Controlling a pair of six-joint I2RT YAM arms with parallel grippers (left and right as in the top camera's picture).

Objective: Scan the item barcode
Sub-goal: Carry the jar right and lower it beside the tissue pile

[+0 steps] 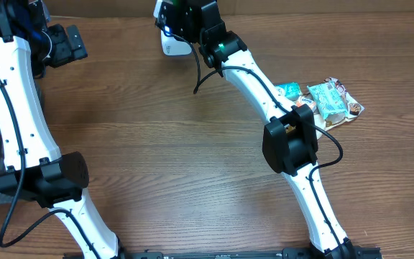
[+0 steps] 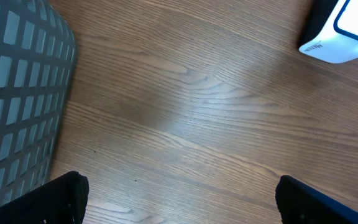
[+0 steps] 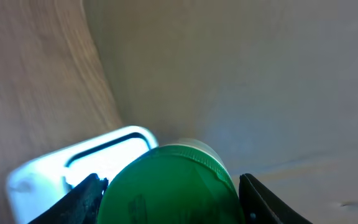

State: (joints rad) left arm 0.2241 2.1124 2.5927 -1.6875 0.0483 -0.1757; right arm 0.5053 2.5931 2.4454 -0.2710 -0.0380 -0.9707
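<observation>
At the far left we see a grey mesh basket (image 2: 17, 93) standing at the table's (image 1: 157, 158) edge. Just right of it the left gripper (image 2: 179, 202) hangs over bare wood with its jaws spread as wide as they go and nothing between them. It looks to be taking no part in this step.

Further right, near the back of the table, the white scanner (image 1: 172, 47) lies on the wood. The right gripper (image 3: 171, 202) is directly above it. Its jaws are partly closed around a green item (image 3: 166, 180), one finger pressed against each side, so the item is held off the table, just over the scanner's white face. From the wrist view we take it for a round container with a lid, though it is so close and blurred that we cannot be sure, and we can make out no barcode on it.

At the far right, well apart from all this, a small pile of snack packets (image 1: 329, 101) waits on the table.

We judge that the scan itself is the step in hand: the item is picked up and being presented to the reader. The next move probably calls for turning the wrist slowly until the printed code faces the scanner window, with the grip kept firm and the item kept close above it.
</observation>
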